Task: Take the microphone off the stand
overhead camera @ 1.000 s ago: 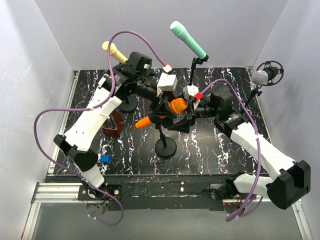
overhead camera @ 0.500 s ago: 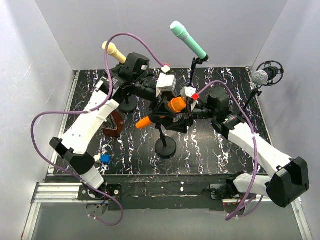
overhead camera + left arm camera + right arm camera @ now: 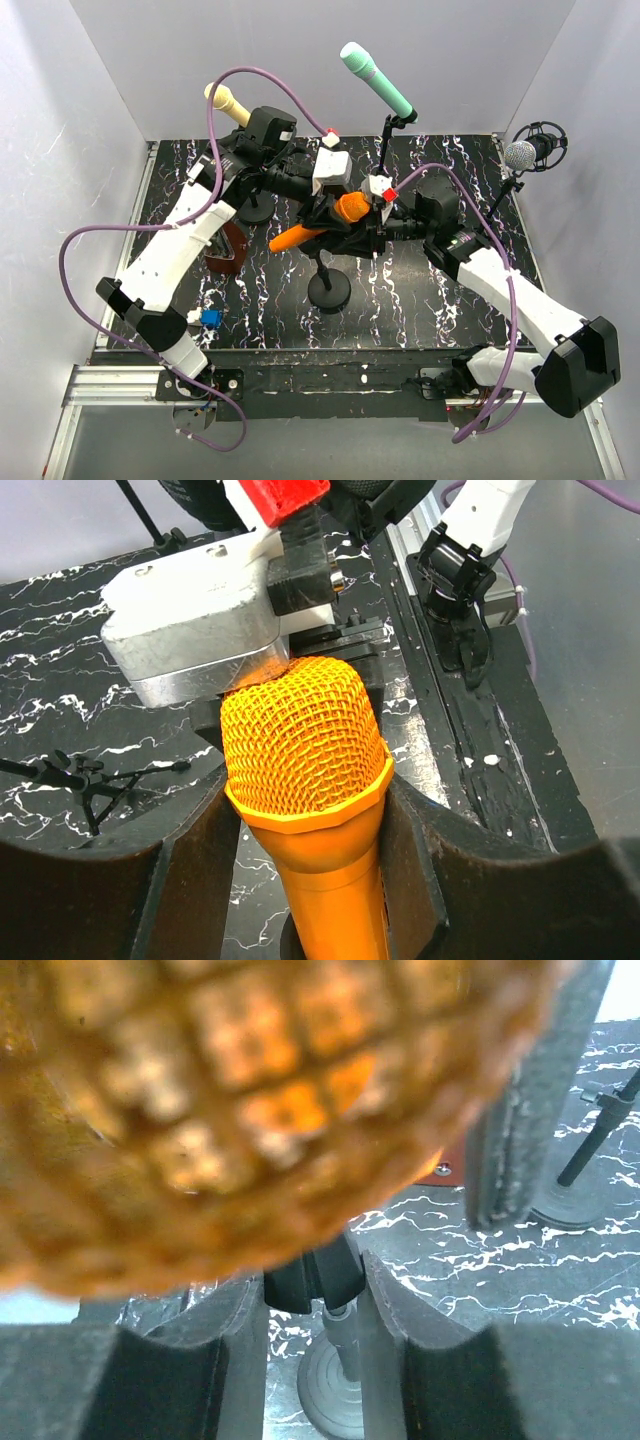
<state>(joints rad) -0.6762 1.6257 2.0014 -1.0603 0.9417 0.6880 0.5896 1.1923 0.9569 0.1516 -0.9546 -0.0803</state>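
Item: orange microphone, with a mesh ball head and a smooth tapering handle. It lies tilted in the clip of the centre stand, not yet freed. The left gripper is clamped on the handle just below the head, likely to draw it out. The right gripper pinches the clip, likely to brace the stand.
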